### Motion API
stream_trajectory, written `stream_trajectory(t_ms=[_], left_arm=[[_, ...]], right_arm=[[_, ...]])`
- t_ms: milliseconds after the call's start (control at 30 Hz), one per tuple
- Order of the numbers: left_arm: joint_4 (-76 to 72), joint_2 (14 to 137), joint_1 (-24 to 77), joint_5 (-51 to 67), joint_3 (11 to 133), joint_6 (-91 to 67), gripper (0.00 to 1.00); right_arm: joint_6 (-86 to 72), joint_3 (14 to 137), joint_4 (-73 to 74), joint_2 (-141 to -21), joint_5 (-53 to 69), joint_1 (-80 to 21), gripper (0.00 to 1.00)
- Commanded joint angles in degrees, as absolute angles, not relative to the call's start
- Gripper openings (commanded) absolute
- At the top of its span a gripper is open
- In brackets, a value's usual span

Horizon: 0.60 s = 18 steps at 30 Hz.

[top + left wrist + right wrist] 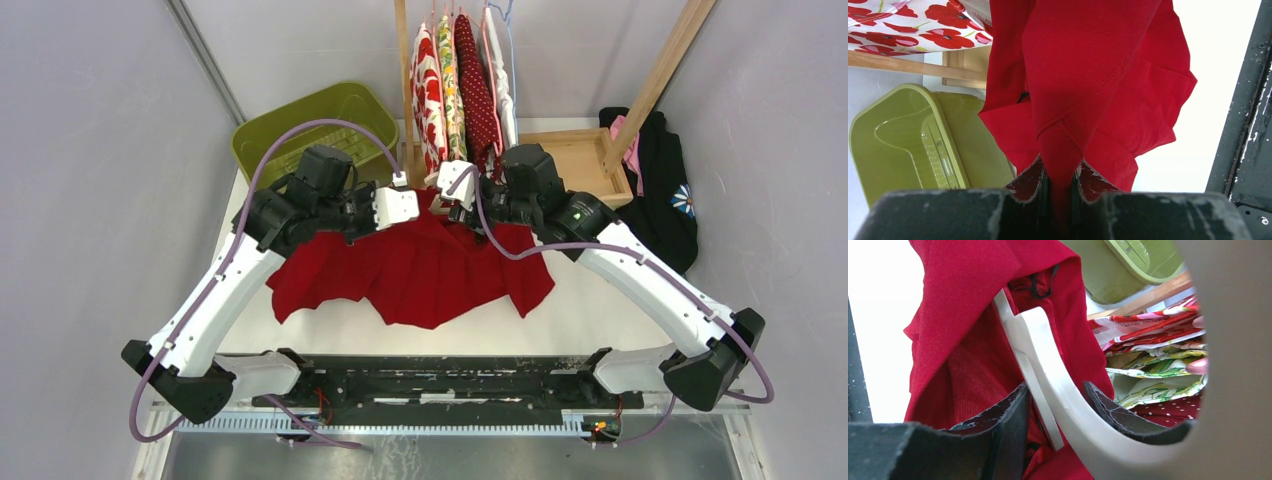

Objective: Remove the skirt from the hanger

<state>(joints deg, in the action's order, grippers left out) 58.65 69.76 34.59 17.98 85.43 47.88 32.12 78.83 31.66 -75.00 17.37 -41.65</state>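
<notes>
White table (600,310) with grey walls on three sides; both arms reach from the near edge toward its middle.

1. Skirt (420,275): red, pleated. Most of it hangs above the table between the two arms. Its upper edge is lifted toward the grippers, just in front of the wooden rack (405,90).
2. Left gripper (1060,190): closed on a raised fold of the skirt. The cloth is pinched between both pads and fans out beyond the fingertips.
3. Right gripper (1055,387): clamped on the hanger (1040,335). A white curved arm of the hanger passes between the two fingers, and both pads appear to touch it.
4. Hanger: red cloth drapes over and around its upper end, so the skirt is not yet free of it.
5. Surroundings: a green basket (290,125) stands at the rear left. Printed garments (455,80) hang on the rack. A wooden tray (570,160) sits at the base of the rack. A black garment (665,190) lies at the rear right, against the wall.
</notes>
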Motion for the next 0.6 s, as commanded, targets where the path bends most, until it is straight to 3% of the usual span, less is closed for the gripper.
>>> stream_trajectory(t_ms=[0,200,267,333,400,567], left_arm=[[46.9,67.6,35.8,22.7,87.5,47.7,0.03],[46.9,67.3,35.8,22.2,86.9,47.3,0.03],[46.9,67.4,35.8,22.2,86.9,47.3,0.03],[46.9,67.5,35.9,22.3,87.0,47.4,0.03],[46.9,67.6,35.9,22.2,86.9,47.4,0.03],[46.9,67.8,35.9,22.2,86.8,47.5,0.03]], right_arm=[[30.5,76.5,29.5,-74.1,13.1,-42.3,0.01],[28.0,79.6,27.2,-71.1,7.2,-42.3,0.01],[28.4,82.9,31.2,-71.9,7.1,-42.3,0.18],[28.3,85.7,34.6,-72.9,7.1,-42.3,0.19],[28.0,87.6,37.0,-73.6,6.8,-42.3,0.28],[28.8,86.6,35.7,-72.0,6.4,-42.3,0.34]])
